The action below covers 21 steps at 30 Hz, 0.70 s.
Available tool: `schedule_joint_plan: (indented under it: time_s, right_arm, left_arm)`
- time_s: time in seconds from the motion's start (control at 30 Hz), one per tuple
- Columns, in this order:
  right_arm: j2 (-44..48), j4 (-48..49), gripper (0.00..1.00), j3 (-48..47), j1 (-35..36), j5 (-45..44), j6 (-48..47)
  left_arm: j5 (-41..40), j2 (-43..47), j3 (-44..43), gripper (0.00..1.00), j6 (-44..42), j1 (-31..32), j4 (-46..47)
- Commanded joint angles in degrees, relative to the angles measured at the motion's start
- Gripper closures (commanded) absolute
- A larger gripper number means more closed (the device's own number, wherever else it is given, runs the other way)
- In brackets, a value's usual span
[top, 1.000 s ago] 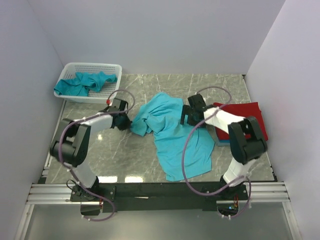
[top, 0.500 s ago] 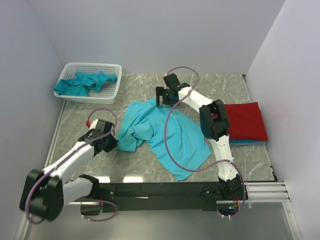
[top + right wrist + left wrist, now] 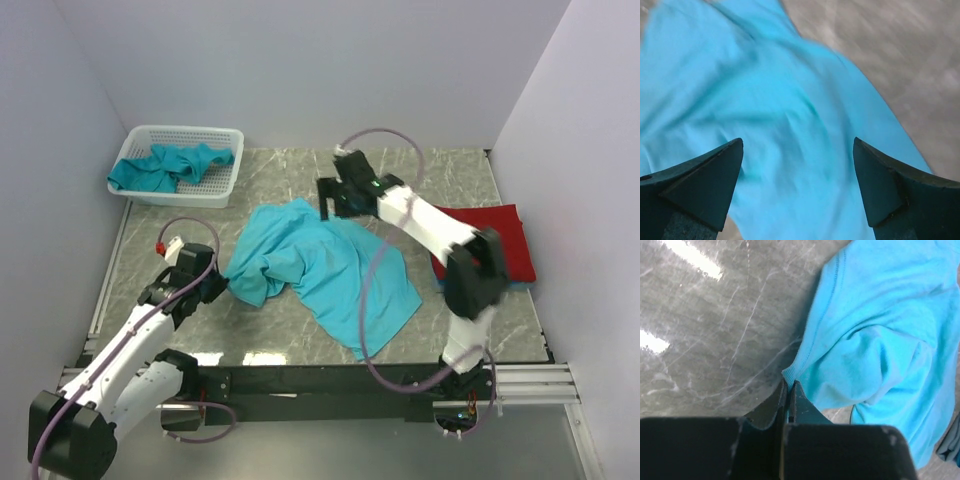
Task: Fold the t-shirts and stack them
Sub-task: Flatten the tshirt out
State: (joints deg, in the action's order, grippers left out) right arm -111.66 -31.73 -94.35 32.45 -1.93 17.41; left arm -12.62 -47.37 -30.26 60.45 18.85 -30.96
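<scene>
Cloth first: one teal t-shirt (image 3: 320, 265) lies rumpled on the grey marble table (image 3: 450, 170), approx centre. Its left side is bunched into folds and its near-right part is spread flatter.

My left gripper (image 3: 212, 287) sits low at the shirt's left edge. On the left wrist cam its fingers are pinched tight together on a corner of the hem, w/ the rest of the fabric trailing off to the right.

My right gripper (image 3: 335, 200) is at the shirt's far edge. The right wrist cam is blurred, but both fingers stand wide apart w/ teal cloth filling the gap below them, and nothing is gripped. The tips don't touch the fabric.

A red t-shirt (image 3: 500, 235) lies folded flat at the table's right side, and the right arm's elbow crosses its left end.

At far left a white mesh basket (image 3: 135, 140) holds crumpled teal shirts (image 3: 170, 165).
</scene>
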Motion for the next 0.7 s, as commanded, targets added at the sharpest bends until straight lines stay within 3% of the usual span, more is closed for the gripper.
schedule_joint_plan:
  time_s: [0.0, 0.03, 0.13, 0.27, 0.4, 0.5, 0.67]
  right_arm:
    - [16.8, -0.4, 0.04, 14.8, 3.0, -8.6, 3.7]
    - [19.9, -1.1, 0.04, 21.9, 4.5, -9.8, 5.7]
    - [31.4, -6.5, 0.04, 31.8, 13.8, -12.8, 11.1]
    - [36.9, -11.6, 0.04, 39.3, 29.0, -8.9, 21.0]
    - [37.3, -11.6, 0.04, 42.3, 38.2, -4.5, 28.2]
    - [34.9, -10.0, 0.04, 43.3, 42.4, -1.9, 30.1]
    - [30.7, -9.5, 0.06, 44.4, 42.4, -2.5, 31.1]
  left_arm:
    - [-2.2, -2.6, -4.8, 0.99, -1.7, 0.1, 1.5]
    - [-2.1, -4.1, -5.2, 0.99, -1.9, 0.0, 2.2]
    - [-1.5, -6.3, -6.3, 0.99, -2.4, 0.0, 3.6]
    - [-1.7, -8.0, -6.7, 0.99, -3.4, -0.3, 4.2]
    - [-2.2, -8.2, -6.0, 0.99, -3.3, -0.4, 4.9]
    - [-2.1, -7.7, -5.5, 0.99, -3.3, -0.4, 5.2]
    - [-2.6, -7.5, -5.2, 0.99, -3.1, -0.4, 4.2]
